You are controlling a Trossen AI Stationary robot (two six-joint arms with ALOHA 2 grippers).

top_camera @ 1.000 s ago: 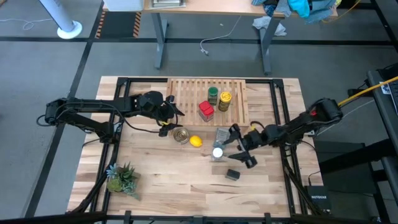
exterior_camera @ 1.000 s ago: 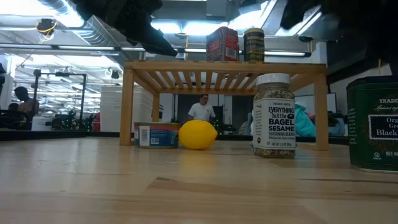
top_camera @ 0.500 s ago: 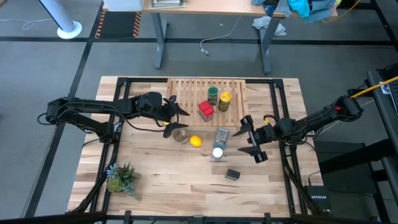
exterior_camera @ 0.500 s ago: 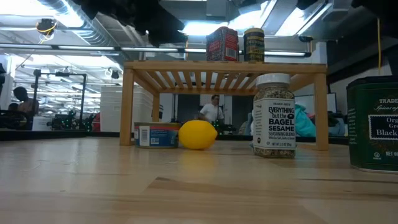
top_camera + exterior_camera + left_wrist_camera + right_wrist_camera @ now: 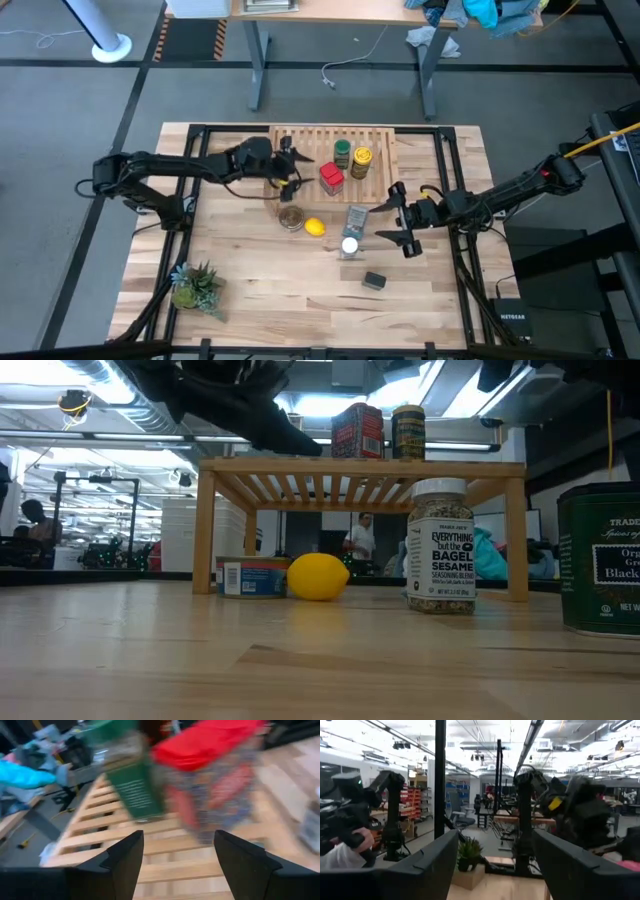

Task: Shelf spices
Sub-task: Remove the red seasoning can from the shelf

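Observation:
On the slatted wooden shelf (image 5: pixel 300 140) stand a red tin (image 5: pixel 331 177), a green-lidded jar (image 5: pixel 343 152) and a yellow-lidded jar (image 5: pixel 361 160). A white-lidded jar (image 5: pixel 349 245) and a dark grey tin (image 5: pixel 375 281) stand on the table in front of the shelf. My left gripper (image 5: pixel 297 170) hovers open over the shelf's left part, pointing at the red tin (image 5: pixel 210 765) and the green-lidded jar (image 5: pixel 130 775). My right gripper (image 5: pixel 383 220) hangs open and empty, right of the white-lidded jar and raised off the table.
A silver round tin (image 5: pixel 291 216), a lemon (image 5: pixel 315 227) and a flat blue packet (image 5: pixel 357 216) lie just in front of the shelf. A small potted plant (image 5: pixel 195 285) stands at the near left. Bare tabletop lies near the front edge (image 5: pixel 300 310).
My left gripper has moved toward the table's right edge, over the shelf toward the red tin, staying open. My right gripper has lifted from beside the white-lidded jar and drawn back toward the right edge, tipping upward; it stays open. The jars and tins have kept still.

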